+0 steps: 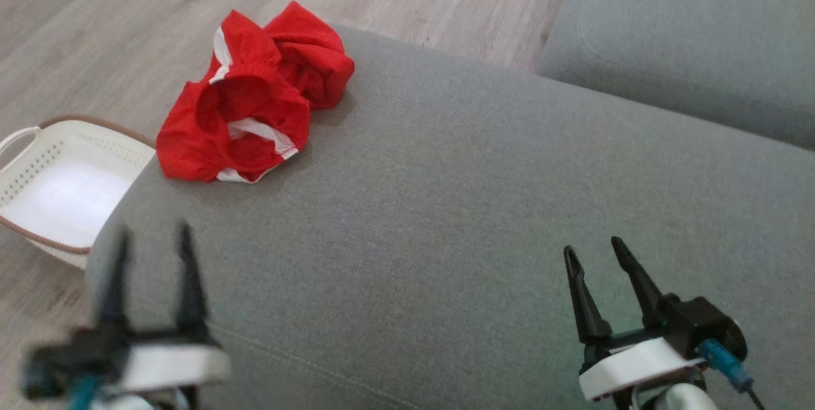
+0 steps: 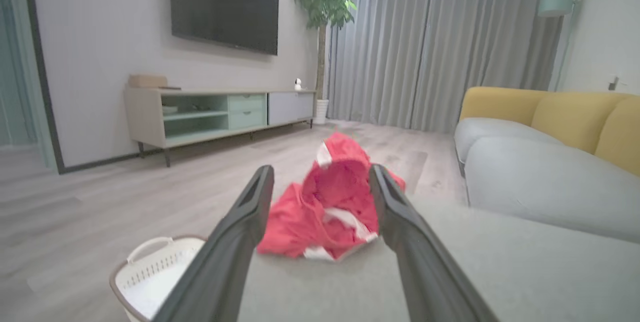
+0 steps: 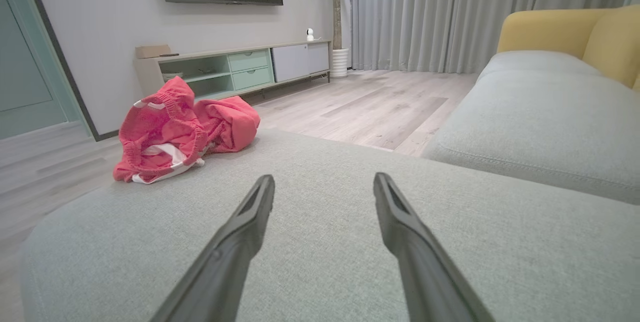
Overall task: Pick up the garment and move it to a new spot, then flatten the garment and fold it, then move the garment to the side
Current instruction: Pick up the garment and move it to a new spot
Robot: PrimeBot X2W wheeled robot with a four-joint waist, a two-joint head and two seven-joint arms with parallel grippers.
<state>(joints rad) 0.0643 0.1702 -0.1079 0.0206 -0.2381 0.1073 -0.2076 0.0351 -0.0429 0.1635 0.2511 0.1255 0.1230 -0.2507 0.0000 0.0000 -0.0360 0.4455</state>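
The blurred left gripper [image 1: 154, 230] and the right gripper [image 1: 592, 246], two in all, hover with fingers spread and empty over a grey cushion [image 1: 446, 206], one crumpled garment [image 1: 255, 95] lying ahead of the left, one half-hidden white basket [image 1: 25, 168] at its left.

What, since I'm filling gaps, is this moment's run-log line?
garment: crumpled, ungrasped, at cushion edge | left gripper: open, empty | right gripper: open, empty

- Pale wood-plank floor [image 2: 75, 202] across the room.
- Dark television [image 2: 223, 8] on a white wall [image 2: 100, 27], above a long low cabinet [image 2: 220, 112] with 2 pale green drawers.
- Grey floor-length curtains [image 2: 440, 47]; tall potted plant [image 2: 325, 7] at their left edge.
- Grey sofa [image 2: 540, 177] with yellow backrests [image 2: 575, 112], near the curtains.
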